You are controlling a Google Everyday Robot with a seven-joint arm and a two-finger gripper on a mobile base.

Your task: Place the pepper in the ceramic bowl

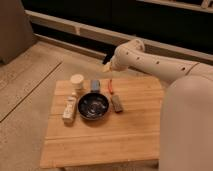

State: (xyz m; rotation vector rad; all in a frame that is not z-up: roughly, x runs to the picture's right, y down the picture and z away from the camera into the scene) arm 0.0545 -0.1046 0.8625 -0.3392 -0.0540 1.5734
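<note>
A low wooden bench (125, 135) stands on a pale floor (25, 90), with a dark wall behind it. The robot's cream arm (150, 62) reaches in from the right and bends down toward the far edge of the bench. Its gripper (109, 74) hangs over that far edge, high above the bench. The gripper is pale against the pale floor and hard to make out. Its fingers are spread and grasp nothing.

The pepper is a small, slim, red-orange piece that lies on the bench top near the far edge. It sits just to the right of and beyond the bowl (93, 106), outside its rim. The bowl is round, shallow and glossy dark blue-black, and it rests a little left of the middle of the bench. Nothing can be made out inside it.

A blue-grey block (95, 85) lies just beyond the bowl, to the left of the pepper. A dark grey block (117, 103) lies just to the right of the bowl, nearer than the pepper, with its far end close to the pepper's near end. A small cream cup (77, 81) stands upright at the far left, beside the blue-grey block. A pale oblong box (70, 108) lies flat just to the left of the bowl.
</note>
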